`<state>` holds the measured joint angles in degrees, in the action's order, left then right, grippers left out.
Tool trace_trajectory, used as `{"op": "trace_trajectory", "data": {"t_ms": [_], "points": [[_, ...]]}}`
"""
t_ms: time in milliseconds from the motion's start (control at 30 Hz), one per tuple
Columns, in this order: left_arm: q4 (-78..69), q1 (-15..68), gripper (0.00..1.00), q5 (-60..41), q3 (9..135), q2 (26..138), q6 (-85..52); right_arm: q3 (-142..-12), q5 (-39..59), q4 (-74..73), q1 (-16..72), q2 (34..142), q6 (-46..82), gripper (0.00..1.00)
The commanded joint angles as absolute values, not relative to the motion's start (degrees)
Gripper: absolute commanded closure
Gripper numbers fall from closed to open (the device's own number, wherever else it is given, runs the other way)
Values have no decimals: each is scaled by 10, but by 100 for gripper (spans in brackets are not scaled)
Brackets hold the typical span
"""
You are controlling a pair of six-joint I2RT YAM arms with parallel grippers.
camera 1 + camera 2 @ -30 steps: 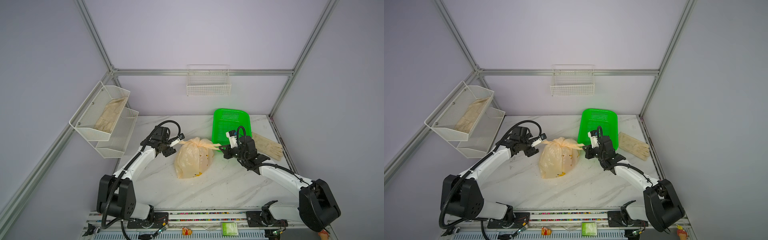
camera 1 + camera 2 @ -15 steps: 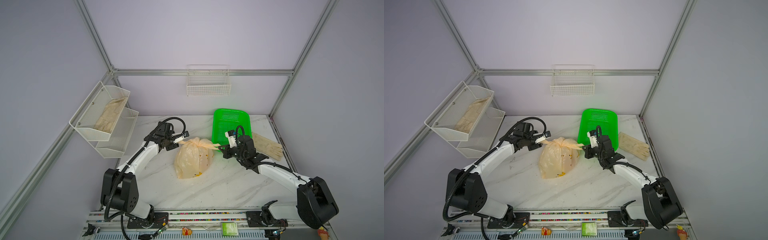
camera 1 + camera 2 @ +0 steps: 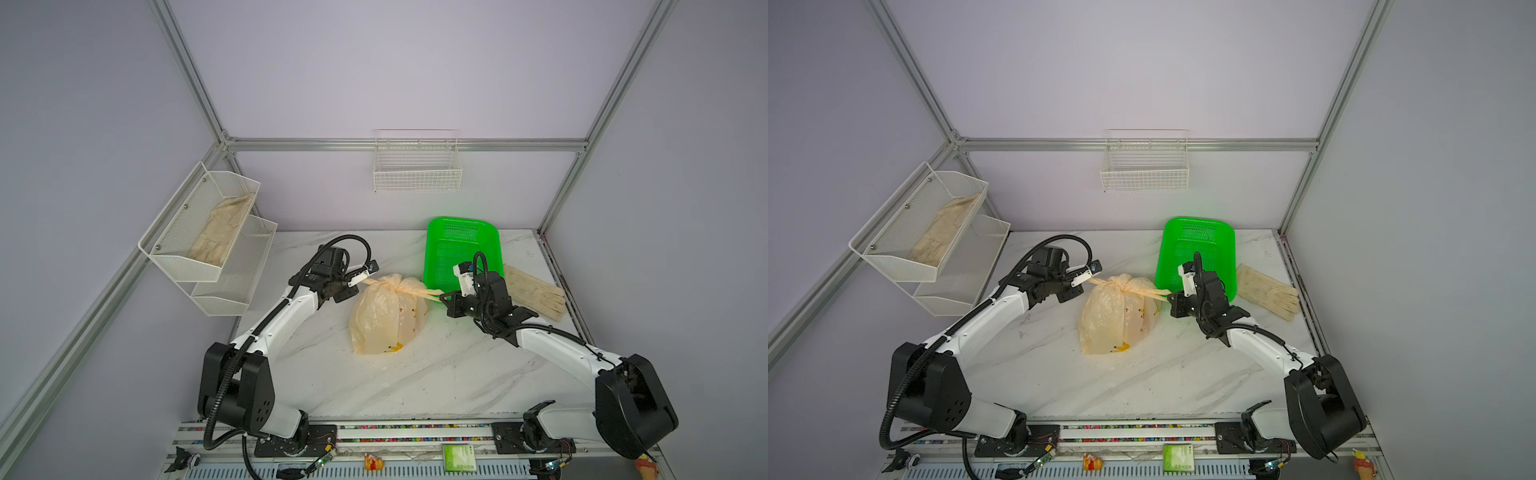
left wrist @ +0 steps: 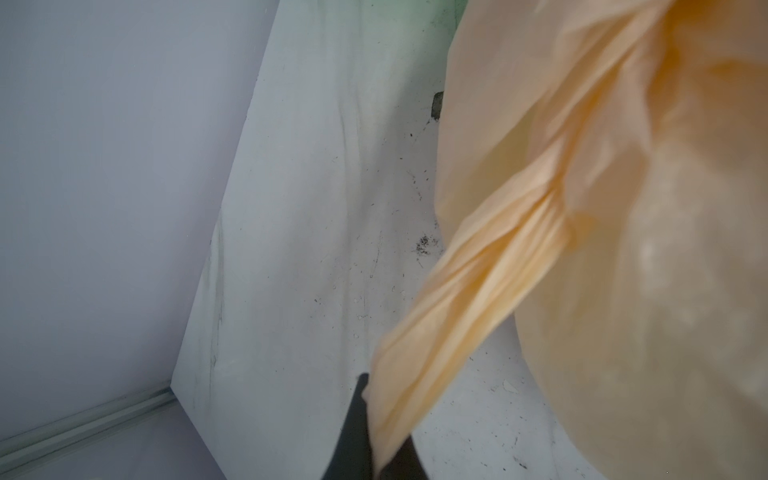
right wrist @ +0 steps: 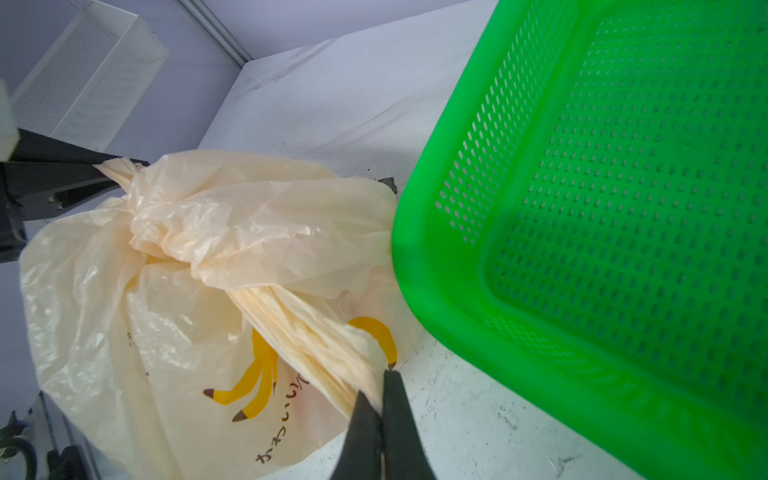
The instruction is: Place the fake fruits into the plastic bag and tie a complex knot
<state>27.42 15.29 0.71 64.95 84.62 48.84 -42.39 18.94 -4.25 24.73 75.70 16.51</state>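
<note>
The plastic bag (image 3: 386, 320) (image 3: 1117, 316) stands bulging mid-table, peach and translucent, with printed bananas (image 5: 249, 374). Its handles are twisted into a knot (image 3: 392, 282) (image 3: 1121, 283) on top, with one strap end running out to each side. My left gripper (image 3: 363, 281) (image 3: 1090, 281) (image 4: 384, 419) is shut on the left strap (image 4: 478, 282). On the right strap (image 5: 316, 332), pulled taut toward the green basket, my right gripper (image 3: 441, 296) (image 3: 1169, 296) (image 5: 376, 386) is shut. The fake fruits are hidden inside the bag; only a yellow patch (image 3: 395, 347) shows through the film.
A green mesh basket (image 3: 461, 249) (image 5: 602, 208) lies tilted just behind my right gripper. Beige gloves (image 3: 536, 295) lie at the right table edge. A white two-tier wire shelf (image 3: 208, 249) hangs on the left wall. A wire basket (image 3: 417, 166) hangs on the back wall.
My left gripper moved in onto the bag's left strap and closed on it. The right gripper has kept its hold on the right strap; the bag has barely shifted.
</note>
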Motion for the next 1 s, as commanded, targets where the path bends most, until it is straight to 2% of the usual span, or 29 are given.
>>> {"op": "trace_trajectory", "data": {"t_ms": [0, 100, 233, 333, 367, 433, 467, 533, 600, 700, 767, 833, 900, 967], "points": [[229, 112, 100, 187, 607, 839, 451, -372, 158, 25, 186, 739, 187, 100], [206, 107, 100, 220, 597, 858, 455, -345, 160, 18, 176, 734, 194, 100], [221, 119, 100, 167, 620, 841, 414, -333, 196, -27, 180, 709, 210, 100], [242, 124, 100, 91, 626, 815, 393, -343, 226, -44, 194, 668, 199, 100], [259, 125, 81, 61, 632, 790, 385, -349, 228, -40, 196, 649, 192, 94], [290, 124, 50, 16, 643, 771, 365, -363, 227, -29, 198, 612, 175, 73], [304, 125, 41, -1, 650, 760, 349, -371, 219, -22, 197, 594, 168, 65], [310, 125, 29, -1, 653, 734, 304, -391, 201, -5, 197, 565, 154, 58], [307, 125, 24, 15, 648, 700, 252, -414, 164, 11, 197, 545, 143, 52], [259, 124, 16, 65, 619, 637, 125, -447, 81, 32, 197, 533, 122, 25], [216, 124, 12, 98, 581, 589, 14, -457, -1, 37, 197, 533, 118, 15], [152, 124, 8, 116, 523, 545, -83, -445, -74, 14, 197, 529, 120, 9], [60, 124, 3, 139, 446, 507, -119, -415, -121, -31, 197, 528, 137, 4], [-43, 123, 0, 209, 363, 481, -139, -372, -198, -85, 197, 529, 152, 3]]}}
